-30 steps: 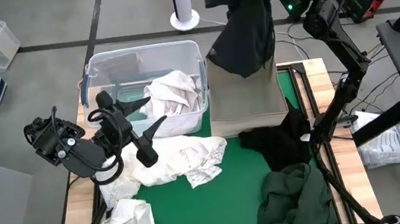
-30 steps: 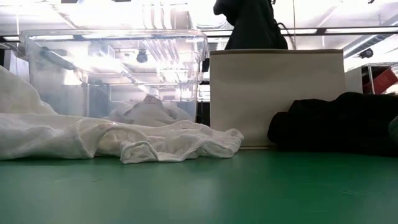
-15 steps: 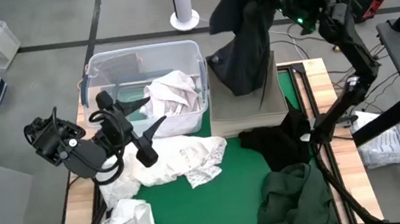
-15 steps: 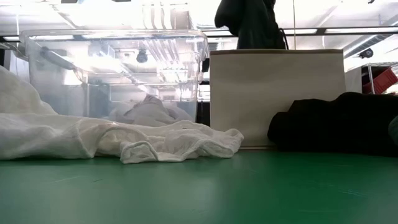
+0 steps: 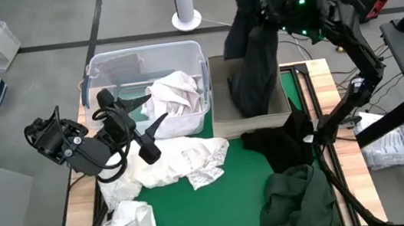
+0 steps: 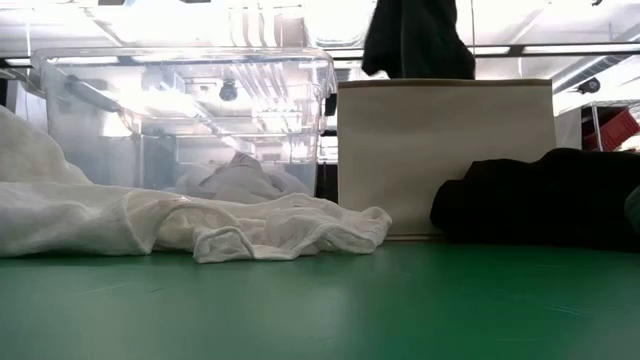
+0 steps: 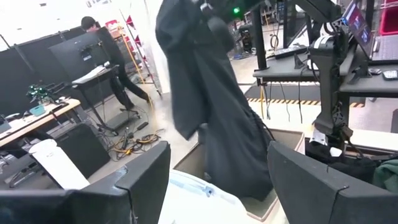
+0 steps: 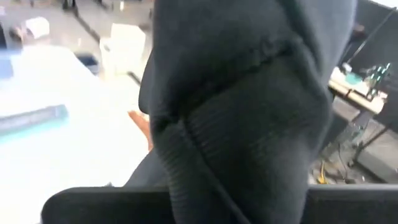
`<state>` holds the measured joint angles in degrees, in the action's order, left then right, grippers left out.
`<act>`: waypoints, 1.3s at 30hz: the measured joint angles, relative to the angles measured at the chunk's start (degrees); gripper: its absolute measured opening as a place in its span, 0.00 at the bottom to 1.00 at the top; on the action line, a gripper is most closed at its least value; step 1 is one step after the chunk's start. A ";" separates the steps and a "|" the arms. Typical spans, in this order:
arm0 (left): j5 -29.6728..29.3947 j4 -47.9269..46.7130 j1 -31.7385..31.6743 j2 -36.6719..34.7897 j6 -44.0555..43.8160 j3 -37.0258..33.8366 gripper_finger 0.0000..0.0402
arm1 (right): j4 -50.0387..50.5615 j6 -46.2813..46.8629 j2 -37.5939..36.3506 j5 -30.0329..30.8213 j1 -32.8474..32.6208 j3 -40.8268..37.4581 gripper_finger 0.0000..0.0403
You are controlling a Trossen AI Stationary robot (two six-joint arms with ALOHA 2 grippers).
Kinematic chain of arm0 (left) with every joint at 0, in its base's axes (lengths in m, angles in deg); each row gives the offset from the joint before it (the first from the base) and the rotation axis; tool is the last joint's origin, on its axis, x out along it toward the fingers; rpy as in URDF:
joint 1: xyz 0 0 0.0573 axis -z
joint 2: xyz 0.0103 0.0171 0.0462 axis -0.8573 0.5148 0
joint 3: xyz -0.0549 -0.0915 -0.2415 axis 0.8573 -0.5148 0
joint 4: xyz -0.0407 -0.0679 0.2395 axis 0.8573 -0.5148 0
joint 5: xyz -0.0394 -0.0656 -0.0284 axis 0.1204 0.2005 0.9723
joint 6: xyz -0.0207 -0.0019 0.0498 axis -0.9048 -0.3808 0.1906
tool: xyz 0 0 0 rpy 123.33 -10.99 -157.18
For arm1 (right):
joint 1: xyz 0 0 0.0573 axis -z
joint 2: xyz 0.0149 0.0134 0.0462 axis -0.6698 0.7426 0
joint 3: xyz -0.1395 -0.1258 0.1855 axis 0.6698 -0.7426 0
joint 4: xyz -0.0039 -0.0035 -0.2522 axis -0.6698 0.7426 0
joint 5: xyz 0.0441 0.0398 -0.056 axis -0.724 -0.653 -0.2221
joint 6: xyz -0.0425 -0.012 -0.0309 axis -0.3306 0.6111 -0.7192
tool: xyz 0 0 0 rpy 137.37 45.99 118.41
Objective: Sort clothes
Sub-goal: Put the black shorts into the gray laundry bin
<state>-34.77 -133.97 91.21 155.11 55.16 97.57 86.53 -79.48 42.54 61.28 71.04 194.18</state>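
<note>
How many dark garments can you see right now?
3: one black garment hanging from the right gripper over the beige bin, a black one and a green one on the mat.

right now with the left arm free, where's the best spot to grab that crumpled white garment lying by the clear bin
Probably the raised, bunched fold of the white garment near its middle, approached from straight above. It lies crumpled on the green mat, and that ridge stands up. The left gripper hovers open just over it.
</note>
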 joint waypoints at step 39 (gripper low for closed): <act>0.05 -1.09 -0.07 0.00 -0.23 0.00 0.61 | 10.21 10.25 1.46 -17.62 -0.37 -31.83 0.03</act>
<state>-34.72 -135.06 91.14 155.11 54.94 97.57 96.74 -69.23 44.00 43.66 70.67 162.34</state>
